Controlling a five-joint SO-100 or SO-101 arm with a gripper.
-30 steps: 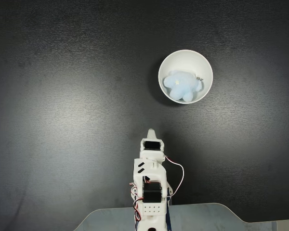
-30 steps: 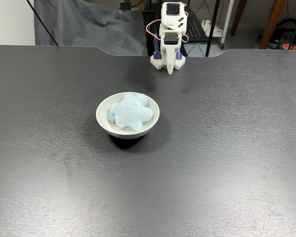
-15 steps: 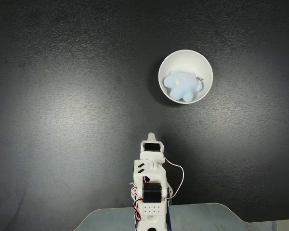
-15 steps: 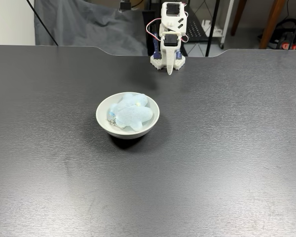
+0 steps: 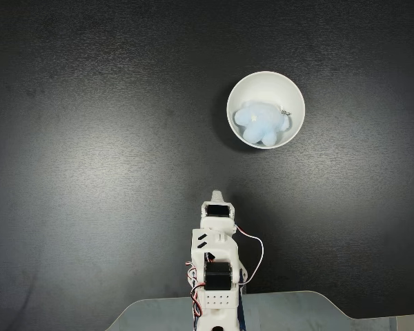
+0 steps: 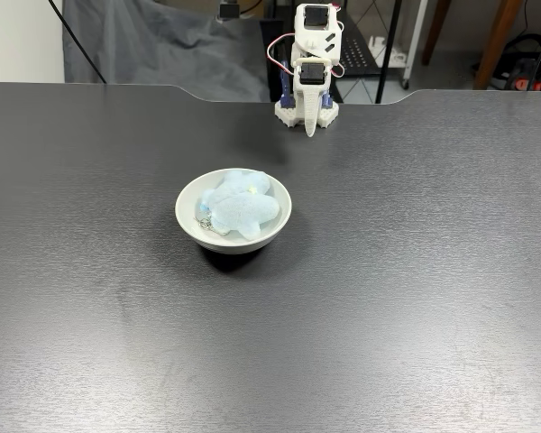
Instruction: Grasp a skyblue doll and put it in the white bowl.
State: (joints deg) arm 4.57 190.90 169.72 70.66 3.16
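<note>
matte black table (image 5: 90, 138) | fluffy skyblue doll (image 5: 261, 123) in glossy white bowl (image 5: 265, 83) | end effector (image 6: 310, 128) clenched, empty

My arm (image 5: 214, 265) is a white printed plastic build with black servo blocks set into its joints, thin red and white wires looping out at its side, two small dark slots on one link, blue trim at the base, and a pale tapered gripper (image 6: 310, 129).
</note>
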